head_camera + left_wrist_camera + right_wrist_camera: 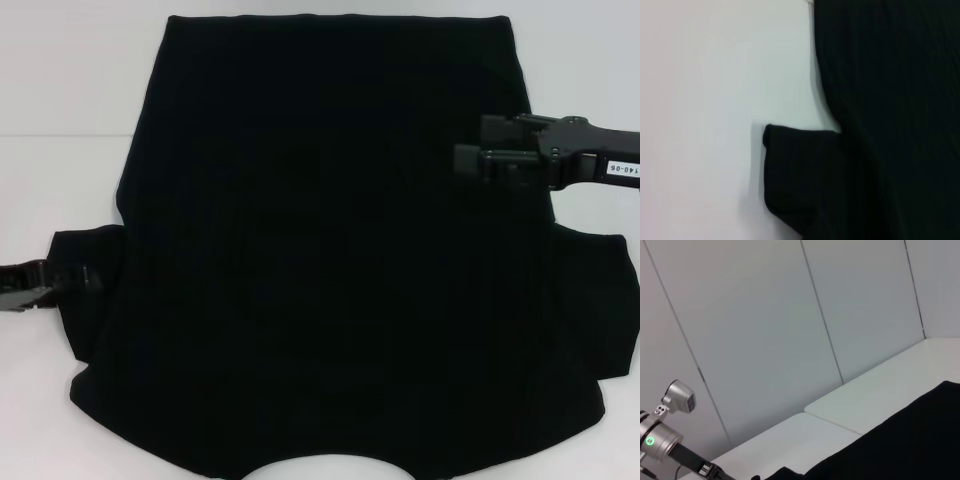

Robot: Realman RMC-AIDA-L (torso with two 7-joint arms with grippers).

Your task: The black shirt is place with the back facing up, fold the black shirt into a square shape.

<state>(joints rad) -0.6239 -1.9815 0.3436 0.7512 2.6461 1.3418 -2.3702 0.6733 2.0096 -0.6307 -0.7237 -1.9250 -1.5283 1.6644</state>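
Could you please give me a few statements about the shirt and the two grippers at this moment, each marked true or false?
1. The black shirt lies spread on the white table. True.
2. The neckline curve sits at the shirt's edge nearest the robot. True.
3. The right gripper is off past the table's edge. False: it is over the shirt's right side.
4. The left gripper is at the shirt's left sleeve. True.
5. The shirt is already folded into a small square. False: both sleeves stick out sideways.
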